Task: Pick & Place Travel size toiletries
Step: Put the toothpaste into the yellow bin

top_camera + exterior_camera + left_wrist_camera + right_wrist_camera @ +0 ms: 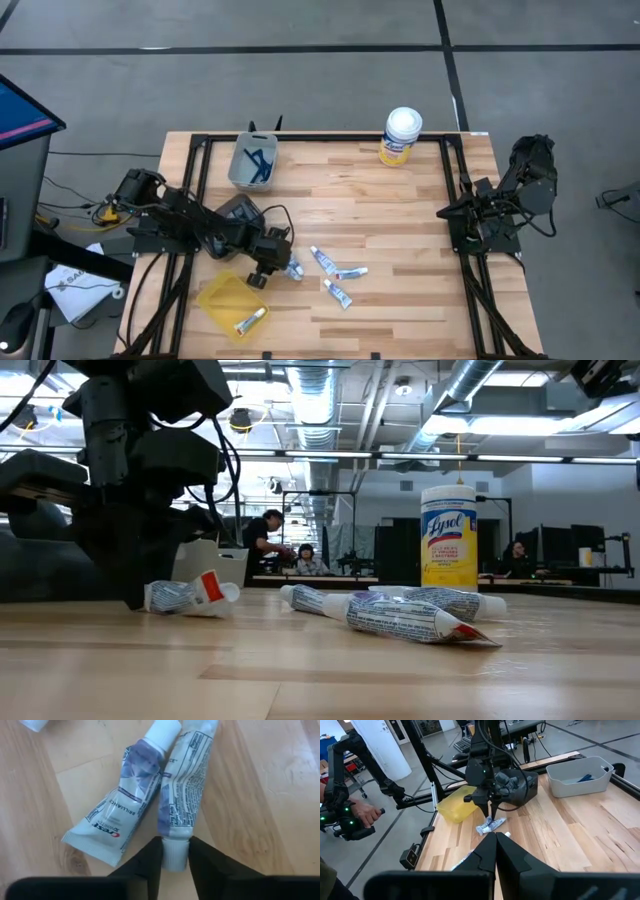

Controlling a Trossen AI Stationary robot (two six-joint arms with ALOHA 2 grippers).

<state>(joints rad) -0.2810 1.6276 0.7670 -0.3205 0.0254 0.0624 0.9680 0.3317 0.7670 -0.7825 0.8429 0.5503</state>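
Note:
My left gripper (pixel 285 268) stands low over the table's near left part, with its fingers on the white cap of a small white toothpaste tube (pixel 182 790) that lies flat on the wood. A second tube (pixel 120 805) with a Crest label lies beside it, body to body. In the low view the gripper (pixel 135 595) stands next to a crumpled tube (pixel 190 597). Three more tubes (pixel 322 260) (pixel 350 272) (pixel 338 293) lie to the right. One tube (pixel 250 320) lies in the yellow tray (pixel 215 298). My right gripper (pixel 496 845) is shut and empty at the table's right edge. My left gripper pinches the tube's white cap (pixel 175 856) between its two fingers, one on each side of the cap. The fingers come from above, slanting down, and lie along the tube. The tube lies flat on the table, its body stretching away from the fingers.
A grey bin (pixel 252 160) holding dark-blue razors stands at the far left. A yellow Lysol canister (pixel 401 137) with a white lid stands at the far edge. A person's hand (pixel 362 812) holds a controller off the table's near side.

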